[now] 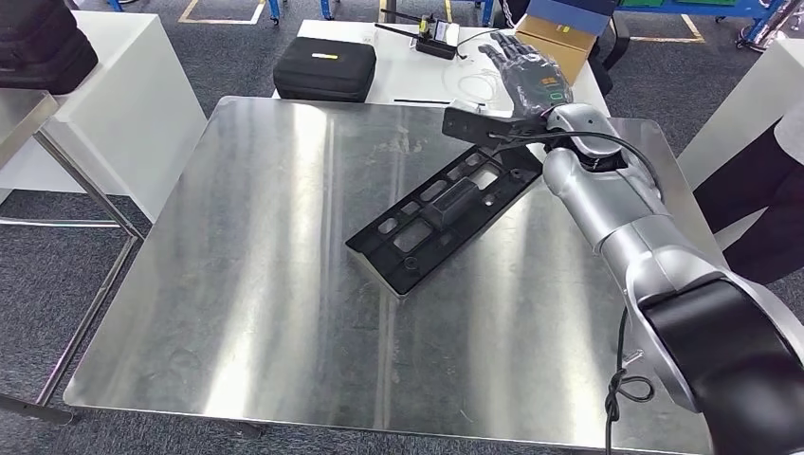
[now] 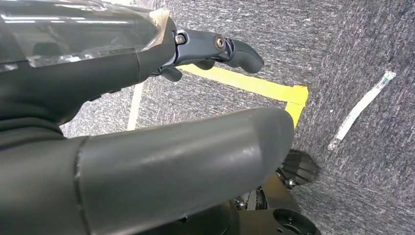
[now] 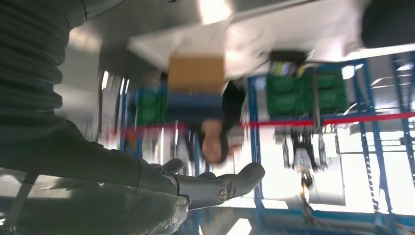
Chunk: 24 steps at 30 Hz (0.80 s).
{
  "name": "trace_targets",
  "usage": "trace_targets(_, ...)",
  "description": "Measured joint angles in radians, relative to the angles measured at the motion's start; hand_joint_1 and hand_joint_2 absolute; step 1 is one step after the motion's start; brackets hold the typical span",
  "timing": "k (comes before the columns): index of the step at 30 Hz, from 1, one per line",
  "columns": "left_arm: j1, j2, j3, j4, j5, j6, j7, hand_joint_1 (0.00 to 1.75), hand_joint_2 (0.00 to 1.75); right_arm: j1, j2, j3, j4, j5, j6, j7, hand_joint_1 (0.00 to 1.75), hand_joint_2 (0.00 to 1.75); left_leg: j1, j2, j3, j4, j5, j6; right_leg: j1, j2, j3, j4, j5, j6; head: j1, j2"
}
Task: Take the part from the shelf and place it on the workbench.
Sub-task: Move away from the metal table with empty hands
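A long black plastic part (image 1: 444, 213) with several cut-outs lies flat and diagonal on the steel workbench (image 1: 246, 284). My right hand (image 1: 526, 68) is raised above the bench's far right edge, beyond the part's far end, fingers stretched out and apart, holding nothing. In the right wrist view the same hand (image 3: 205, 183) is spread against a blurred background. My left hand (image 2: 215, 49) hangs low over grey carpet with its fingers loosely extended and nothing in them.
A white table (image 1: 417, 66) stands behind the bench with a black case (image 1: 325, 66), a cardboard box (image 1: 561, 43) and small items. A white cabinet (image 1: 123, 104) stands at left. A person (image 1: 768, 199) stands at the right. Yellow floor tape (image 2: 254, 88) crosses the carpet.
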Motion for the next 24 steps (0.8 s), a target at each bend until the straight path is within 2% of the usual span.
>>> trace_targets(6, 0.0, 0.001, 0.003, 0.0, -0.004, 0.0, 0.0, 0.0, 0.0, 0.061, 0.008, -0.193, -0.022, -0.263, 0.083, -0.053, 0.0, 1.75, 0.0, -0.002, 0.0, 0.0, 0.0, 0.0, 0.0, -0.001, 0.0, 0.0, 0.0, 0.0, 0.0, 0.0)
trace_targets(9, 0.0, 0.001, 0.011, 0.0, -0.004, 0.003, 0.0, 0.0, 0.0, 0.082, 0.011, -0.254, -0.036, -0.392, 0.137, -0.083, 0.0, 1.75, 0.0, -0.002, 0.0, 0.0, 0.0, 0.0, 0.0, -0.001, 0.0, 0.0, 0.0, 0.0, 0.0, 0.0)
trace_targets(14, 0.0, 0.001, 0.022, 0.0, -0.003, 0.007, 0.006, 0.0, 0.0, 0.152, 0.014, -0.332, -0.094, -0.688, 0.25, -0.143, 0.0, 1.75, 0.0, -0.002, 0.0, 0.0, 0.0, 0.0, 0.0, -0.001, 0.0, 0.0, 0.0, 0.0, 0.0, 0.0)
trace_targets(24, 0.0, 0.001, 0.042, 0.0, -0.003, 0.017, 0.014, 0.0, 0.0, 0.232, 0.005, -0.358, -0.178, -0.876, 0.287, -0.174, 0.0, 1.75, 0.0, -0.001, 0.0, 0.0, 0.0, 0.0, 0.0, -0.001, 0.0, 0.0, 0.0, 0.0, 0.0, 0.0)
